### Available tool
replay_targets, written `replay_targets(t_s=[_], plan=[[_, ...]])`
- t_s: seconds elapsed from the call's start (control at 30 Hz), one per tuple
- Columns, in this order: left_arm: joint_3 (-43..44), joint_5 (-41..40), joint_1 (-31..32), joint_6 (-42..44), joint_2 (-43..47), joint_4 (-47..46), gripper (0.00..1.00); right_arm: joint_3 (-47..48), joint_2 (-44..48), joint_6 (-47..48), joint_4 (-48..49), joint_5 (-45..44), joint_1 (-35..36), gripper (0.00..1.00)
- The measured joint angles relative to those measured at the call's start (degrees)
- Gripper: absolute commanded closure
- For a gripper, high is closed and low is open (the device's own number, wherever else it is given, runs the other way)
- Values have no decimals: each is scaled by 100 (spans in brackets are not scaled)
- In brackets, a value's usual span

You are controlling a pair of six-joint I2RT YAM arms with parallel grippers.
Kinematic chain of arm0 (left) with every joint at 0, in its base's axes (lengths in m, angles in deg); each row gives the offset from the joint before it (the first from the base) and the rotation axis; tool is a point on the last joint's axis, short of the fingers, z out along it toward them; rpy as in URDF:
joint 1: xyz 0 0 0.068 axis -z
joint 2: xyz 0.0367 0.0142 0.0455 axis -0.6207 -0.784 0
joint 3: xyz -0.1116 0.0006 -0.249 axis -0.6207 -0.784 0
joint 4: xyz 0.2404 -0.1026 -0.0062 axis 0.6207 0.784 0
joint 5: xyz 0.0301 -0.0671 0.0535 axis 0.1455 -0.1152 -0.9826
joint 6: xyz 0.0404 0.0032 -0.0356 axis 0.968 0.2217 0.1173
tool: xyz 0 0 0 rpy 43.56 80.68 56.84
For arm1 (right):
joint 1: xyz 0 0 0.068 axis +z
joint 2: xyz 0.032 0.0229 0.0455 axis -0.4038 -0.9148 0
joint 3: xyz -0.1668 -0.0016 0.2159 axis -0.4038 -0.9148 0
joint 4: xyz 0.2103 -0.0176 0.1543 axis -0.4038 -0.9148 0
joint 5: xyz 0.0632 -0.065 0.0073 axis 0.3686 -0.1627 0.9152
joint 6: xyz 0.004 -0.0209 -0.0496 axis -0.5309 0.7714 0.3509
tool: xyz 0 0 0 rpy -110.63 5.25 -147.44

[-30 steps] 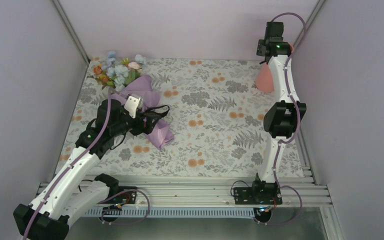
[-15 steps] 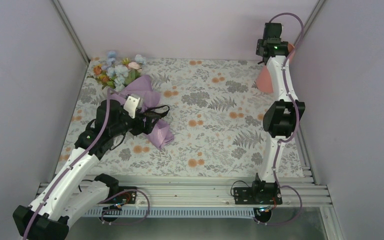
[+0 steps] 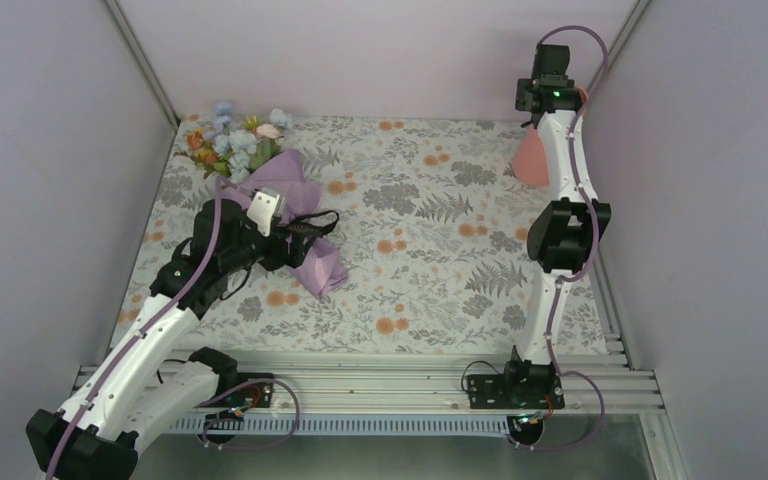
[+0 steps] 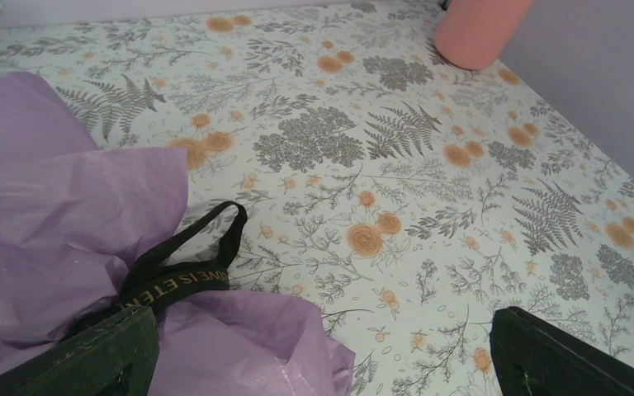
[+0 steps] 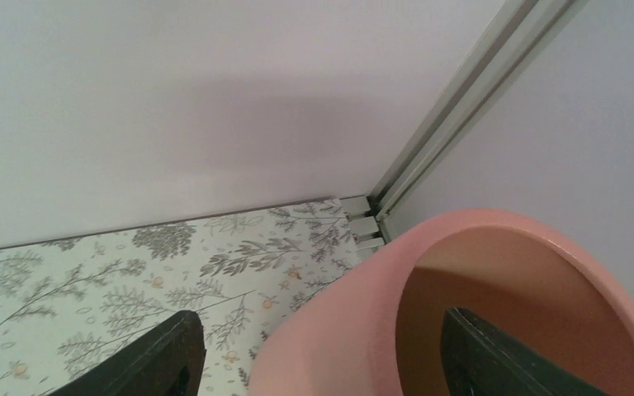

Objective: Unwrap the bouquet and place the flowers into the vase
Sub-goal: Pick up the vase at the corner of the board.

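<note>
Bouquet (image 3: 260, 180) lying far left on table (image 3: 440, 260), flowers (image 3: 230, 140) toward back corner, lilac paper (image 4: 58, 214) tied with black ribbon (image 4: 186, 268), left claw (image 4: 326, 355) spread wide above paper, holding nothing, vase (image 5: 338, 313) in far-right corner, right claw (image 5: 326, 351) parted astride its rim, gripping nothing.

- The desk (image 3: 430, 300) was covered edge to edge by a printed tablecloth (image 4: 396, 165) – grey ferns and leafy sprigs with small orange blooms on a pale ground.
- A black ribbon (image 4: 183, 268) with pale lettering lay on that cloth, one end curled into an open loop.
- Plain lilac-grey walls stood on three sides: the back wall (image 3: 360, 50), the left wall (image 3: 30, 200) and the right wall (image 3: 720, 250).
- Bare metal posts ran up the two far corners – the left post (image 3: 140, 60) and the right post (image 5: 454, 107).
- A slotted metal rail (image 3: 380, 385) ran along the near edge of the desk.
</note>
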Motion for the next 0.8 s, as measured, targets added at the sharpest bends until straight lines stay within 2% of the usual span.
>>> replay_targets(t_s=[0.37,0.47,0.6,0.67,0.8], plan=[[0,-74,7,0,-11,20,0,-243,361,-310,-719,466,31,40],[0,-74,7,0,-11,20,0,-398,365,-378,-1014,535,37,55],[0,-74,7,0,-7,20,0,-426,385,-422,-1373,479,94,94],[0,-76,11,0,-2,20,0,-459,391,-623,-1440,874,140,96],[0,-81,22,0,4,22,0,-756,393,-476,-1613,466,308,96]])
